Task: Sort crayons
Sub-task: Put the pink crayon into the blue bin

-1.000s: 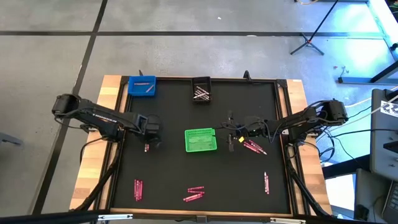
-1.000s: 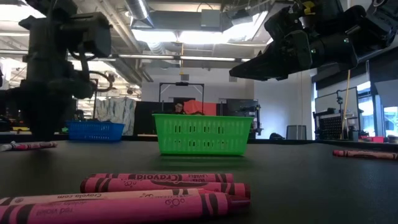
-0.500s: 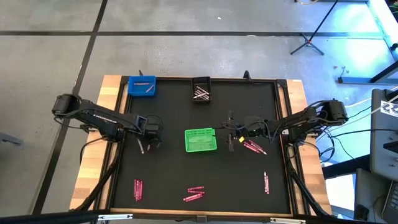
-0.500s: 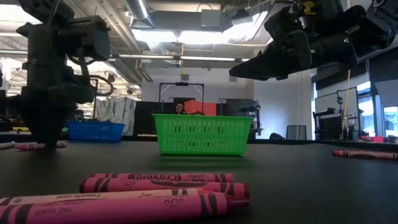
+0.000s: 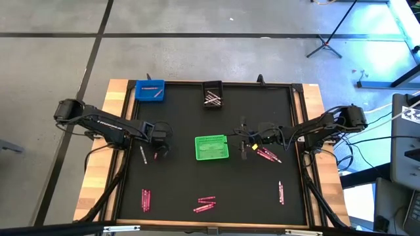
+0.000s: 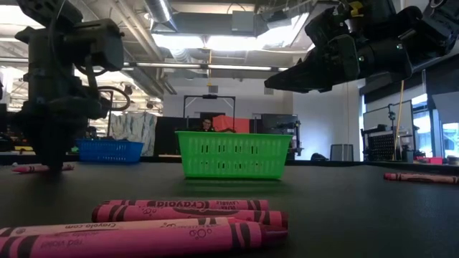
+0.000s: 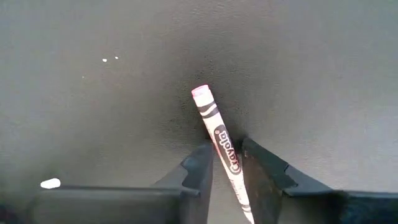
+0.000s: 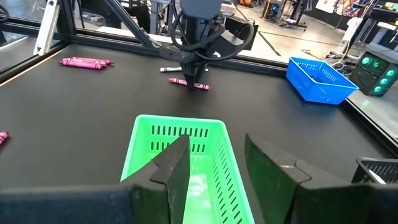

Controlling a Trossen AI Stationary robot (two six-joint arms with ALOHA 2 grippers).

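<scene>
The left gripper sits low on the mat, jaws narrowing around a pink crayon lying lengthwise between them. Right gripper hangs open above the green bin, empty.

A robotics lab: exposed ceiling ducts, tripod stand, concrete floor.
</scene>
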